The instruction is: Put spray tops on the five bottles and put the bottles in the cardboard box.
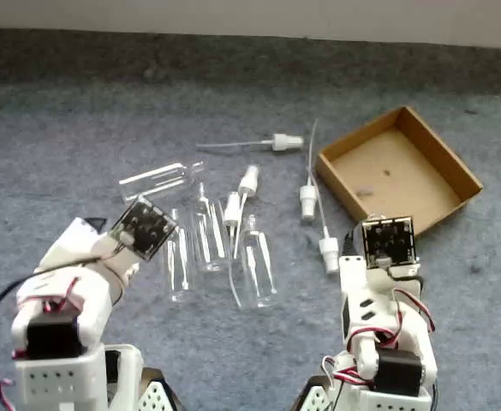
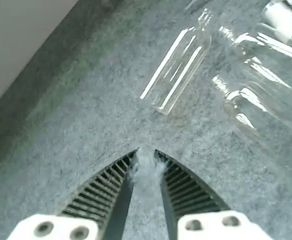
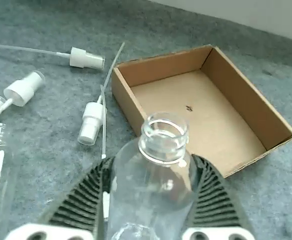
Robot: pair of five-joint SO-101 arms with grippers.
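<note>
High view: spray tops (image 1: 308, 202) lie between the loose bottles (image 1: 254, 261) and the cardboard box (image 1: 387, 171), nearer the right arm. Left wrist view: the left tool (image 2: 146, 154) hangs barely ajar, empty. Right wrist view: the right tool (image 3: 152, 161) clenches a capless bottle (image 3: 155, 192), neck pointing toward the box.

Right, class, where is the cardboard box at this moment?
In the high view the cardboard box lies on the table's right side, with a loose spray top just to its left.
</note>
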